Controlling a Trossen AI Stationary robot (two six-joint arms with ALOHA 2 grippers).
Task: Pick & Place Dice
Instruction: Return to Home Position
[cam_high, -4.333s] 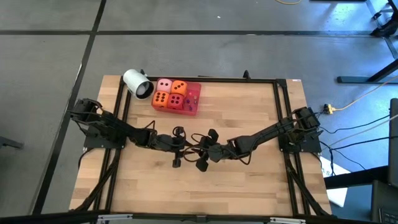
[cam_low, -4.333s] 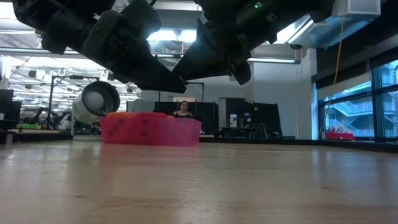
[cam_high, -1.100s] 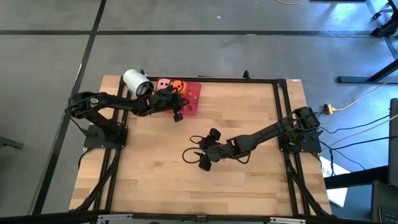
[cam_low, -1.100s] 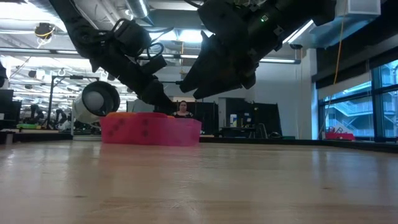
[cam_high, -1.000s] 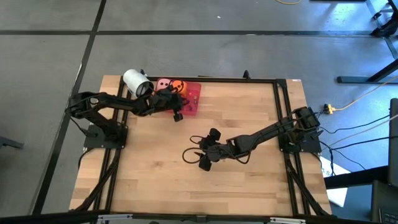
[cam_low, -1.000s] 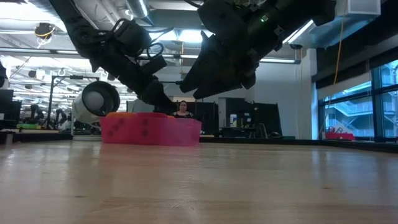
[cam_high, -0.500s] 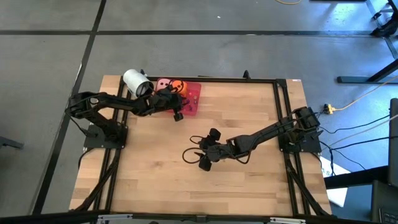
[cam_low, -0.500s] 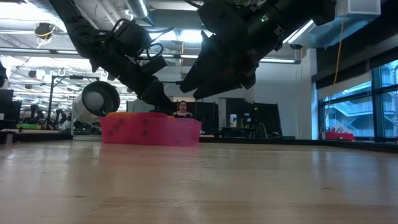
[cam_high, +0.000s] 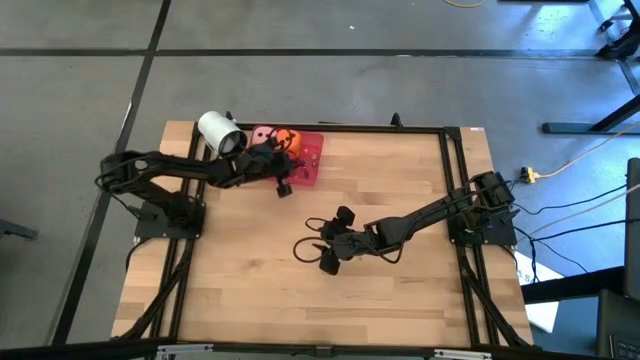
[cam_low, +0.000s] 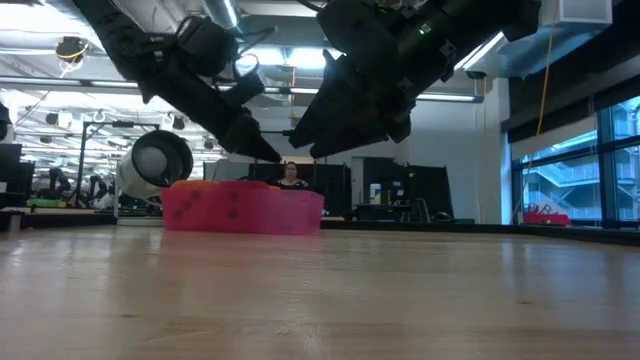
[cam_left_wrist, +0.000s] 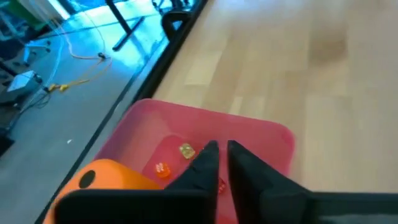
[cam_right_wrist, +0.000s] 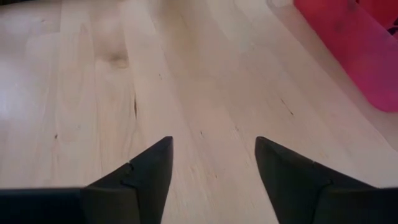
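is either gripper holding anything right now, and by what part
No. The left gripper is nearly shut on nothing above the pink tray; the right gripper is open and empty.

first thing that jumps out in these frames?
The pink tray at the table's far edge, with an orange die in it and a white cup lying beside it. The left gripper hangs over the tray, fingers nearly together, gripping nothing visible. The right gripper waits open mid-table.

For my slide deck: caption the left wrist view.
Left gripper, fingers nearly together and empty, above the pink tray holding small dice and an orange die.
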